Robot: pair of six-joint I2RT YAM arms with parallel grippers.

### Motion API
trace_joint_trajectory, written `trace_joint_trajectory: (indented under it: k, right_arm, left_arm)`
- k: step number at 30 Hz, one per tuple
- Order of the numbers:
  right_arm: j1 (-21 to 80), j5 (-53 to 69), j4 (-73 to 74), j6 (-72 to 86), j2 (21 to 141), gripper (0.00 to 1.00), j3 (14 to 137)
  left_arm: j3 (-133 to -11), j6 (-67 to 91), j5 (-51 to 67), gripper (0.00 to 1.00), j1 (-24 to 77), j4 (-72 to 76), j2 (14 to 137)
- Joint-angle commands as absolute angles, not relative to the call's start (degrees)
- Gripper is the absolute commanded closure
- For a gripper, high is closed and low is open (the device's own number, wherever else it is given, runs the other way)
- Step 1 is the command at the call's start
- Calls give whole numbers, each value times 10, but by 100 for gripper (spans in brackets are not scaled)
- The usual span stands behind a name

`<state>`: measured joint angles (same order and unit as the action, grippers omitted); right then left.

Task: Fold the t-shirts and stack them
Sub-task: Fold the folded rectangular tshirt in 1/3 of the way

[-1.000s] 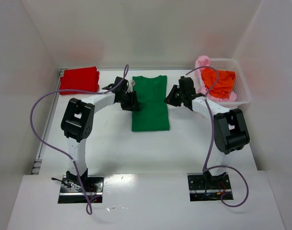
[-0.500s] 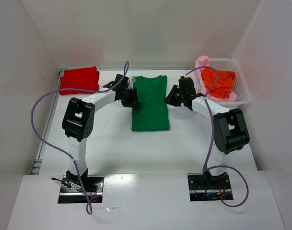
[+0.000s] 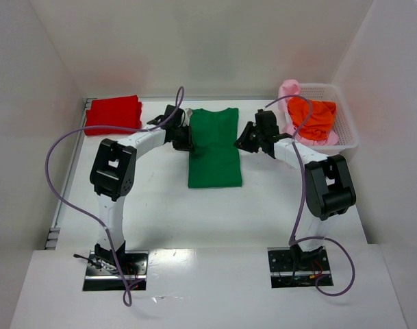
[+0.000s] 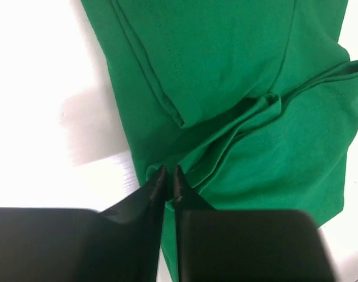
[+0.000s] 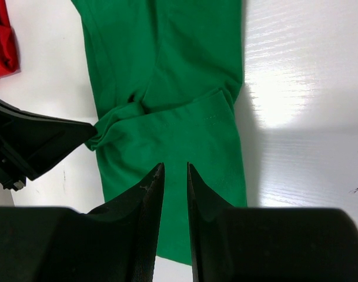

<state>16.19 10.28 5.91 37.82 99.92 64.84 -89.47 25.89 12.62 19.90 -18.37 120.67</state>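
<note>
From above, we see the green shirt flat on the table, with the left gripper at its left edge and the right gripper at its right edge. At the left wrist, the gripper pinches a bunched fold of that edge. At the right wrist, the fingers stand narrowly parted over the shirt, gripping nothing.

The green t-shirt lies flat at centre, its left edge bunched. The red t-shirt sits folded far left. The orange t-shirt and pink t-shirt lie crumpled far right.
</note>
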Motion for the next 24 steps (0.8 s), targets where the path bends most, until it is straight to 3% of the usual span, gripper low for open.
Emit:
trace_joint_trajectory:
  k: [1,12,16,17,22,24]
  right_arm:
    - [158,94,32,371,1005,72,666]
    - [158,94,32,371,1011,72,661]
    - [158,94,26,371,1011,72,661]
    - [158,94,26,371,1011,72,661]
    - [158,89,26,371,1007,68,656]
    - [158,89,26,371,1002,67,650]
  left_arm:
    - [-915,261,128,89,196,-173,1219]
    - [-960,250,121,96,185,-168,1239]
    - [-992,243,116,87,180,-178,1256]
    - [-994,243,116,83,176,-180,1261]
    - [-1005,250,107,39,163,-186,1270]
    - [-1000,250,100,28,163,-186,1259]
